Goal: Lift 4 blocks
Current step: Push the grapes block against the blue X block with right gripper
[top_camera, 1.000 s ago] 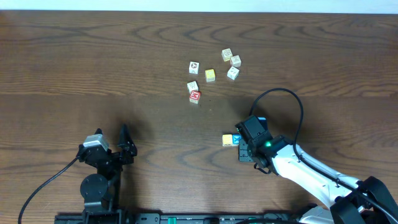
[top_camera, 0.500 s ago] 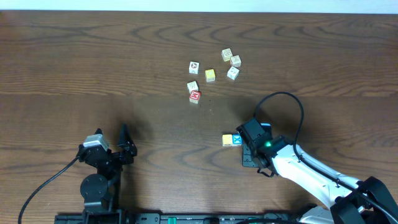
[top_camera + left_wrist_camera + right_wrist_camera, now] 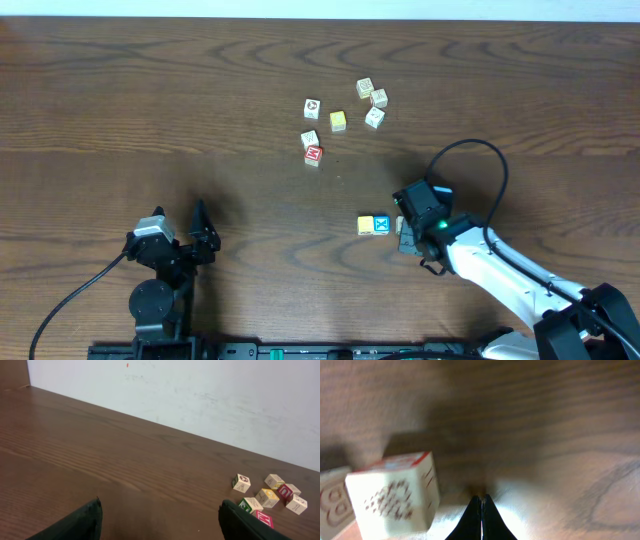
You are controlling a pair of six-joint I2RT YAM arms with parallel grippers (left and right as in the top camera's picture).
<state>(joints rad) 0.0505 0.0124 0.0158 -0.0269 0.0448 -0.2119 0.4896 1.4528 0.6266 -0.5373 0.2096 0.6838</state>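
Observation:
A yellow-orange block [image 3: 366,225] and a blue block [image 3: 382,224] lie side by side on the table. A whitish block [image 3: 400,226] sits just right of them, half under my right arm. My right gripper [image 3: 408,240] is low beside it. In the right wrist view the gripper [image 3: 481,496] is shut with nothing in it, tips on the wood. The whitish block [image 3: 395,496], faintly marked, rests just left of the tips, apart from them. The red block [image 3: 314,154] lies farther back, also visible [image 3: 264,518] by my open left gripper [image 3: 160,515], which is parked at the near left [image 3: 200,232].
Several other small cubes lie in a loose cluster at the back, among them a paler yellow cube [image 3: 338,120] and whitish picture cubes [image 3: 312,107], [image 3: 374,116]. Another whitish cube [image 3: 310,139] touches the red block. A black cable [image 3: 480,160] loops over my right arm.
My right gripper has shifted right, off the blue block, and stayed shut. The whitish block beside the blue one has come into view. The left arm has not moved.

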